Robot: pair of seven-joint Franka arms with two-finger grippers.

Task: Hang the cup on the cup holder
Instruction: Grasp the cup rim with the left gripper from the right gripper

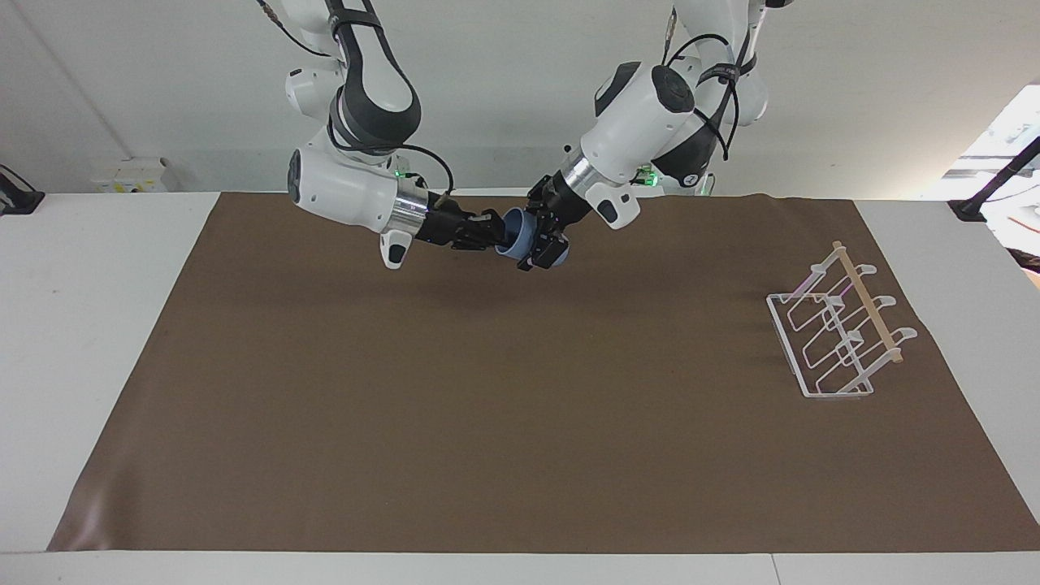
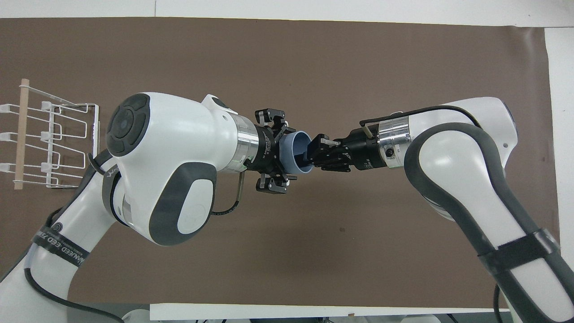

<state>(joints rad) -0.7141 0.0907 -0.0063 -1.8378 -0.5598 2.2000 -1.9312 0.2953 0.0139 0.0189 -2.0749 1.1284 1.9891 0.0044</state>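
The cup hangs in the air on its side above the brown mat, over the part of the tabletop nearest the robots and about midway between the two arms. Its open mouth faces the right arm and its narrow base points toward the left arm.

The right tool grips the cup at the rim, with one finger inside the mouth and the other on the outer wall, so it is clenched on the cup.

The left tool surrounds the base end of the cup, its fingers spread wide on either side of the blue wall and apart from it in the overhead view, so it is released.

The cup holder stands on the mat toward the left arm's end of the tabletop, well apart from both tools. Its wooden rod lies across the top of the white wire prongs.
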